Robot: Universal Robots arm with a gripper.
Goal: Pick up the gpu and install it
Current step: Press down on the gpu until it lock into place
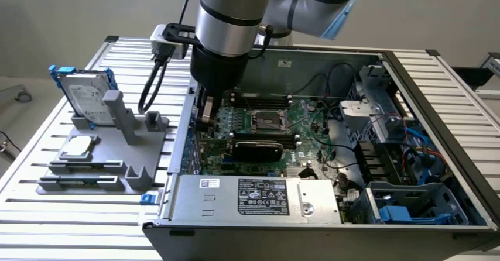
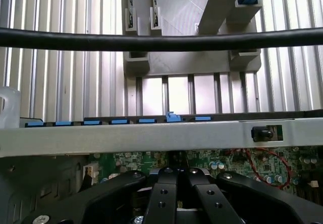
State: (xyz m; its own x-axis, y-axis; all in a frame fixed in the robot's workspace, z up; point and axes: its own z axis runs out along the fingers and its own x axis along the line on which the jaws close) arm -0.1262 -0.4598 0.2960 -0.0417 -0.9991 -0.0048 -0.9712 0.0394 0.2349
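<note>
I'm down inside the open computer case (image 1: 462, 155) now, my gripper (image 1: 207, 116) hanging right at the wall on the exterior view's left, just above the edge of the green motherboard (image 1: 308, 126). My jaws are pressed together, and from the wrist view the gripper (image 2: 176, 176) shows its black fingers (image 2: 161, 196) meeting in the middle, with nothing I can make out between them. Below them there's green board, and just ahead the grey case wall (image 2: 126, 135) with a row of blue clips (image 2: 173, 117) along its top. A black cable (image 2: 151, 40) crosses in front of the wrist camera. The gpu (image 1: 258, 150) is over on the motherboard, black cover facing the near side, standing upright just on the near side of the CPU socket (image 1: 266, 120). It looks seated on the board, though I can't see the slot itself. It's apart from my fingers, a little toward the exterior view's right and nearer the camera. On the near side of it lies the silver power supply (image 1: 258, 196) with its label up. Outside the case, on the slatted table (image 1: 47, 226) at the exterior view's left, the grey holder (image 1: 117, 132) carries the silver hard drive (image 1: 82, 97) in its blue frame, standing on edge.
</note>
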